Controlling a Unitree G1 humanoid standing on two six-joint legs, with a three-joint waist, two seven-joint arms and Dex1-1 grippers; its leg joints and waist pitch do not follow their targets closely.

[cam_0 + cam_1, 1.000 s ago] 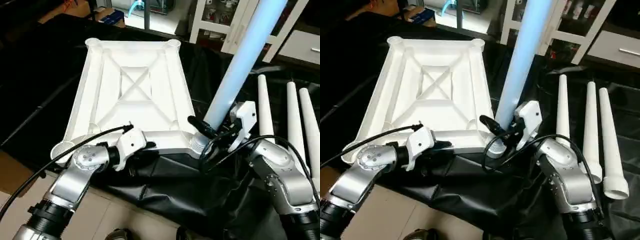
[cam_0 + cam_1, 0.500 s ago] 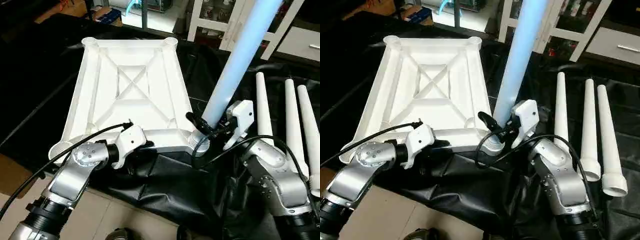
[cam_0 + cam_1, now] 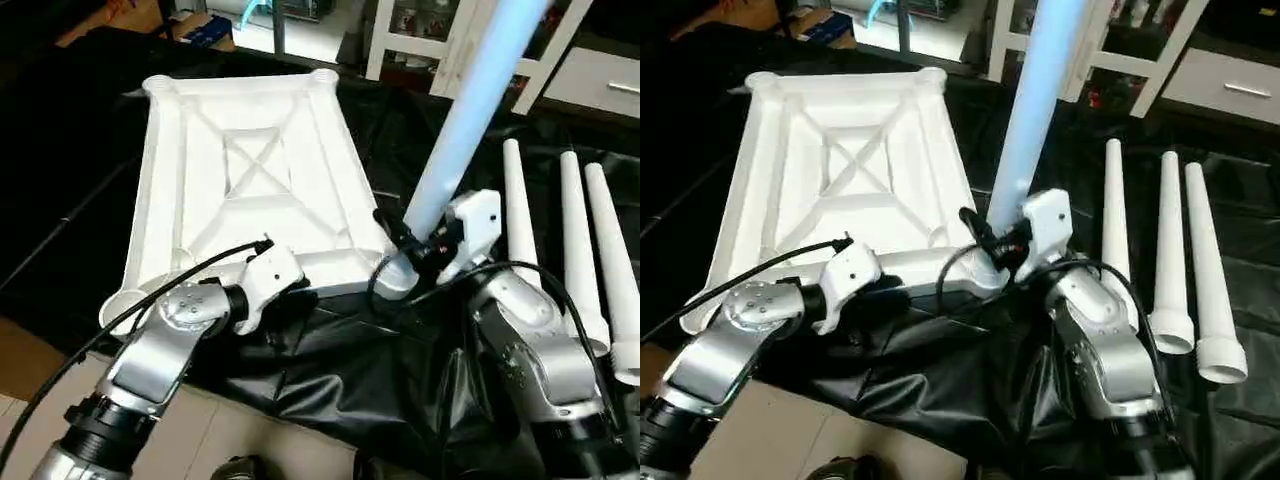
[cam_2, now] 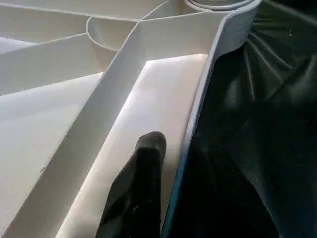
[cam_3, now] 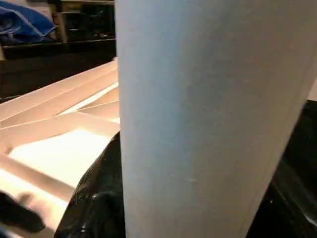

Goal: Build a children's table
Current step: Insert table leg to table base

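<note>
One leg (image 3: pixel 470 105) stands in the tabletop's (image 3: pixel 240 180) lower-right corner socket — right end effector (image 3: pixel 425 245) clamped on it; left end effector (image 4: pixel 143 163) clamped on the near rim, likely steadying. Three legs (image 3: pixel 565 245) wait right.

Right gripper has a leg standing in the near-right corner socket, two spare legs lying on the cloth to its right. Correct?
Not quite: three spare legs lie on the black cloth, as the right eye view shows. The rest holds: the right gripper has the upright leg at the tabletop's near-right corner socket.
</note>
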